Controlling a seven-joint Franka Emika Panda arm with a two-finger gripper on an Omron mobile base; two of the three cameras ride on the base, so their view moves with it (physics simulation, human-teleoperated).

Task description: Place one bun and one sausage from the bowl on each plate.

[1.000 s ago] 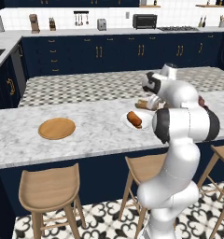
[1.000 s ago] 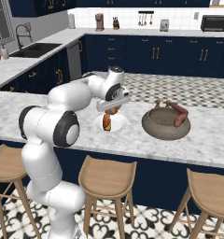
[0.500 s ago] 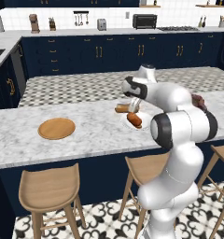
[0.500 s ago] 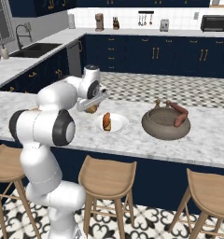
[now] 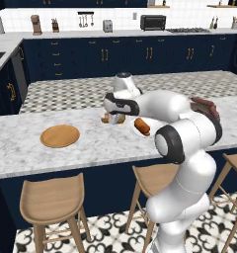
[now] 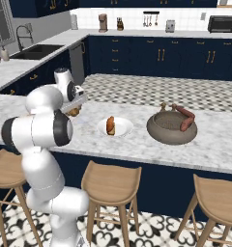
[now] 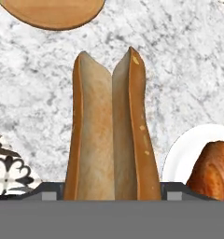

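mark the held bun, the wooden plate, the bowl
bun (image 7: 111, 130), hand view, split face between its two halves
wooden plate (image 5: 60, 136), left base view, centre of the disc
bowl (image 6: 167, 135), right base view, front outer wall

Bare marble counter (image 5: 93, 141) lies open between wooden plate (image 5: 59, 136) and white plate (image 6: 123, 127).

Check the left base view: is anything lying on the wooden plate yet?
No: the wooden plate is bare, while the bun is in the gripper.

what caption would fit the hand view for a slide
Gripper holding a split bun above the marble counter, between the wooden plate and the white plate.
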